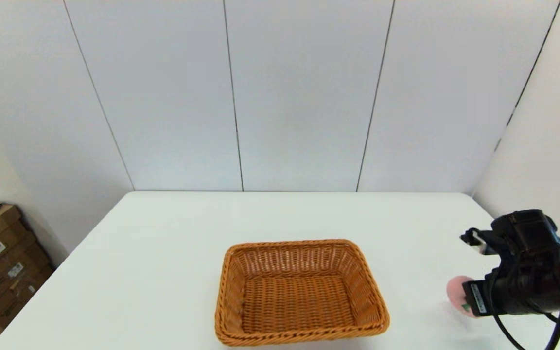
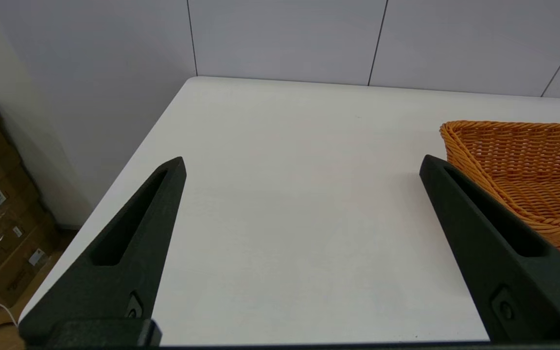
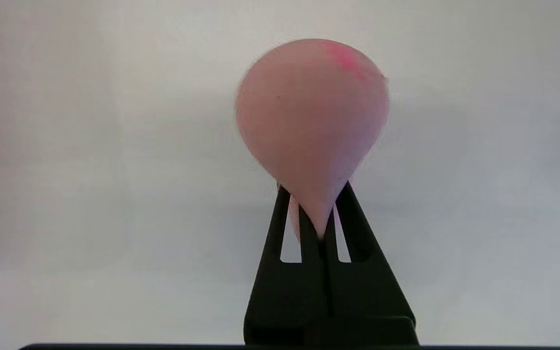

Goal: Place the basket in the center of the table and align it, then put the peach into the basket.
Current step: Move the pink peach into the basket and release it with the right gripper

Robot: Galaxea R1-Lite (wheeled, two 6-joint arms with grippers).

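Basket point(image 1: 302, 291) sits near the middle of your table point(image 1: 163, 262), toward the near edge, its long sides running across your view and its woven floor holding nothing. From the left wrist camera you see only one corner of it point(image 2: 518, 180), just beyond the inner finger of the left gripper point(image 2: 302, 165). That gripper's two black fingers point(image 2: 129, 243) stand wide apart over bare white table point(image 2: 285, 194) on the left side, touching nothing, and the arm does not show in your head view.

Look to the right for the work. The right gripper point(image 1: 462, 299) hangs low at the right side of the table, well apart from the basket, with its dark wrist body and cables filling the corner of your head view. You can make out the peach point(image 1: 456, 291) as a pink patch peeking from behind the wrist, just at the fingertips.

The right wrist camera gives you the better look: the peach point(image 3: 311, 126) tapers to a thin point, and the right gripper point(image 3: 318, 214) has its fingers point(image 3: 280, 228) drawn nearly together, pinching that narrow end between them. A darker pink streak marks the peach's rounded far side. White table point(image 3: 90, 194) lies behind it; whether the peach rests on the surface or is lifted clear, you cannot tell here.
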